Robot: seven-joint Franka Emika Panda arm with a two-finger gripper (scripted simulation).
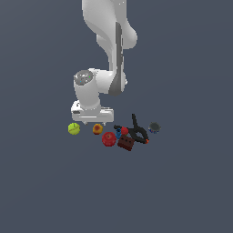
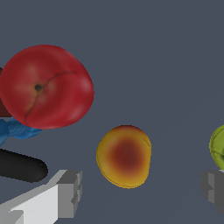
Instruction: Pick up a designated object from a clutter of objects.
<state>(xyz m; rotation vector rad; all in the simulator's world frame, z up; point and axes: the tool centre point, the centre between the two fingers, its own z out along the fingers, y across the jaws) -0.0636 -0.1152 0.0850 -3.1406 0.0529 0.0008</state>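
Observation:
The designated object (image 1: 97, 129) is a small orange-yellow fruit with a red blotch, lying between the yellow-green ball (image 1: 73, 129) and the red fruit (image 1: 108, 139). In the wrist view the designated object (image 2: 124, 156) lies between my two grey fingers (image 2: 70, 193), with gaps on both sides. My gripper (image 2: 142, 192) is open and sits just above the fruit; in the exterior view the fingertips show just below the hand (image 1: 92, 114). The clutter of objects also holds a dark red-brown block (image 1: 125, 143), a black clamp (image 1: 136, 130) with red tips, a blue piece (image 1: 119, 134) and a dark round item (image 1: 154, 127).
The yellow-green ball (image 2: 218, 147) lies close beside one finger. The red fruit (image 2: 46, 86), the blue piece (image 2: 15, 131) and a black clamp handle (image 2: 22, 165) lie near the other finger. A flat dark grey floor (image 1: 182, 191) surrounds the clutter.

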